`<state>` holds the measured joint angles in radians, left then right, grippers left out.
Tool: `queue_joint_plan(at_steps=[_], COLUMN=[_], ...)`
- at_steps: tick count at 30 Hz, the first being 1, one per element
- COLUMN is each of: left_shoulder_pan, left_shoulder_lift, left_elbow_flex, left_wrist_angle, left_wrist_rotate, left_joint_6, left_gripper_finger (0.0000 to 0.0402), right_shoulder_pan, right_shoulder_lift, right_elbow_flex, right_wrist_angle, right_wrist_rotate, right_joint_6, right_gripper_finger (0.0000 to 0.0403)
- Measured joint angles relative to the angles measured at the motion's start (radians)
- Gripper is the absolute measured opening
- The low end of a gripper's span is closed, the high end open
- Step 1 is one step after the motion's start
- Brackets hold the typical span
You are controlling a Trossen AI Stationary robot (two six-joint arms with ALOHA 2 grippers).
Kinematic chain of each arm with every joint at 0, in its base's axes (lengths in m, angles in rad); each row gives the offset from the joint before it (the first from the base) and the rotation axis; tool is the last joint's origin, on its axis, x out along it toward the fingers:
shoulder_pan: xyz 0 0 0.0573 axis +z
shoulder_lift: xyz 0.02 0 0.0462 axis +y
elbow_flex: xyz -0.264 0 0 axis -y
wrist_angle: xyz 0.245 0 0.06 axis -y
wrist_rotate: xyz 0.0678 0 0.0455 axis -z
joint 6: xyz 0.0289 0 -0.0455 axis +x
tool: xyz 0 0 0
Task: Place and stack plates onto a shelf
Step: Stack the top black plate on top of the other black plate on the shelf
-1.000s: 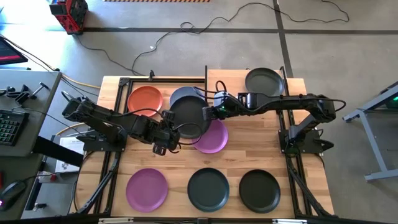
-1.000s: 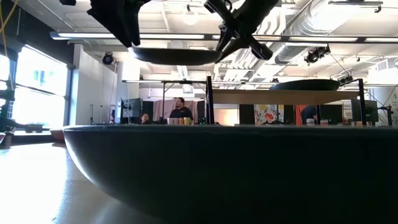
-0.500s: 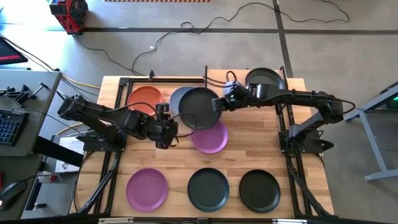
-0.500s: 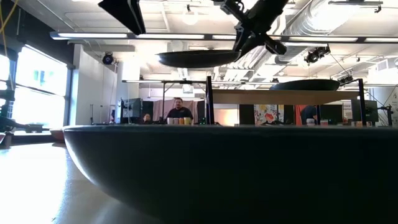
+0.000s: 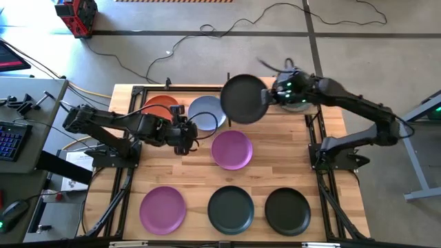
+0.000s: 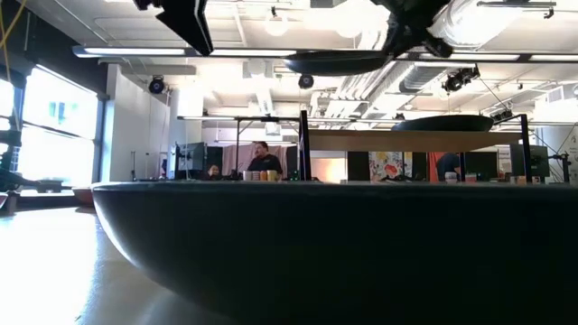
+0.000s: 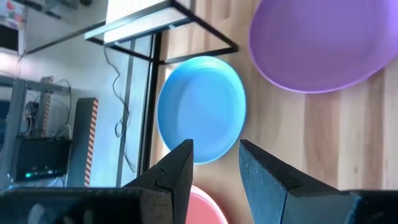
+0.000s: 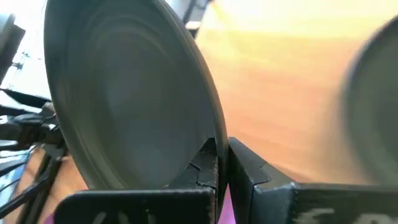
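My right gripper (image 5: 269,98) is shut on a dark plate (image 5: 244,98), high above the table's far middle, beside the shelf (image 5: 325,93). Another dark plate (image 5: 298,96) lies on the shelf board, partly under my right arm. My left gripper (image 5: 185,135) hovers open and empty near the pale blue plate (image 5: 205,113); its fingers frame that plate (image 7: 199,109) in the left wrist view. The orange plate (image 5: 159,107), two purple plates (image 5: 231,149) (image 5: 162,209) and two dark plates (image 5: 231,209) (image 5: 287,210) lie flat on the table. My right gripper pinches the dark plate's rim (image 8: 208,144) between its two fingers, on the side of the plate toward the table's right. The fingers come in slanting down from the right. The plate (image 6: 339,61) is lifted clear and stays nearly level.
A black metal frame (image 5: 179,88) stands at the far left, around the orange and blue plates. The shelf's dark posts (image 6: 303,144) rise at the far middle. One dark plate (image 6: 316,244) fills the low view's foreground. People show in the room behind.
My right gripper has carried the dark plate up and toward the table's far right, from over the middle purple plate to beside the shelf. The plate has left my left gripper's side. My left gripper has moved a little toward the far edge.
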<state>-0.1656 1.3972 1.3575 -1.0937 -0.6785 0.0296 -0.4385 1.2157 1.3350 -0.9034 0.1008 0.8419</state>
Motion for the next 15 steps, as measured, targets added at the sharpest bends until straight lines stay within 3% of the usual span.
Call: queue_joint_plan(at_steps=[15], left_shoulder_pan=[0.162], left_shoulder_lift=[0.000], left_elbow_flex=[0.000], left_wrist_angle=[0.000], left_wrist_rotate=[-0.022], left_joint_6=[0.026], left_gripper_finger=[0.0115], right_shoulder_pan=[-0.314], right_shoulder_lift=[-0.199], right_elbow_flex=[0.000], right_wrist_angle=[-0.054], right_wrist_rotate=[0.000], right_joint_6=[-0.378], right_gripper_finger=[0.0000])
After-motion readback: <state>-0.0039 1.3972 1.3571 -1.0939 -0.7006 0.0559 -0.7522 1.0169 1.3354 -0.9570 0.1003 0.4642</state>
